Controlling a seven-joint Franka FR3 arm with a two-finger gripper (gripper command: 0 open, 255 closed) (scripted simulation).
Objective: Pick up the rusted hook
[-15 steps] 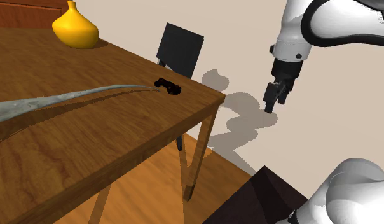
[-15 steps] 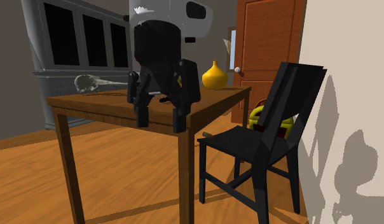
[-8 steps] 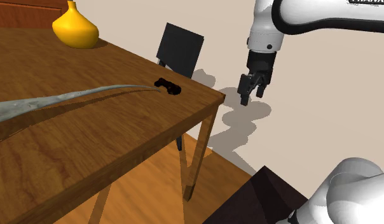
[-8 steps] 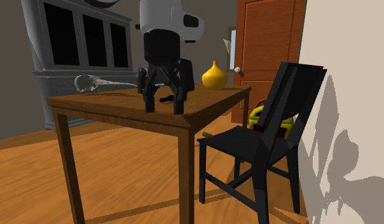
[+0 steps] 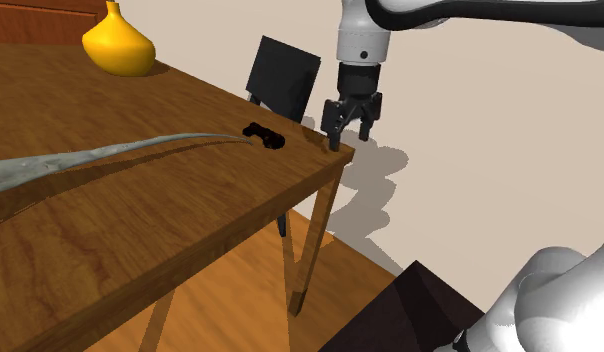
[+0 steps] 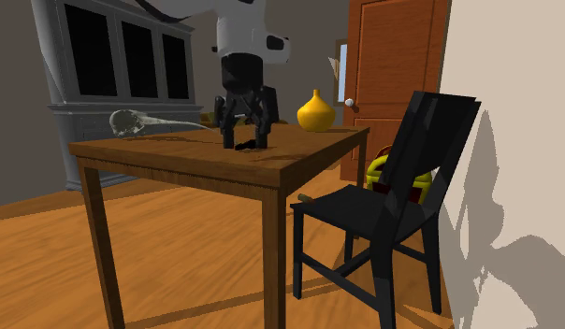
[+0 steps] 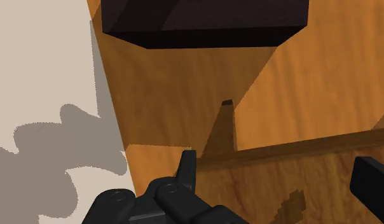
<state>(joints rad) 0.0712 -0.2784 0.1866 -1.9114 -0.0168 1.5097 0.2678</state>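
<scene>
Hook (image 5: 263,134), small and black with no rust showing, lies flat on the wooden worktop (image 5: 140,220) near its far corner, just left of centre in the shoulder view. Just beside it ends the thin tip of a long grey beak that belongs to a bird skull (image 6: 131,121). The hand (image 5: 351,126) hangs above the worktop's corner, to the right of the hook and clear of it, its two black fingers (image 5: 330,128) spread with nothing between them. In the second exterior view it stands over the hook, at upper centre of the frame.

A yellow vase (image 5: 118,42) sits upright at the shoulder view's upper left, well apart from the hook; its narrow neck hides its inside. A black chair (image 6: 393,201) stands beside the worktop, by the pale wall. A grey cabinet (image 6: 112,65) with dark panes fills the second exterior view's upper left; its contents cannot be made out.
</scene>
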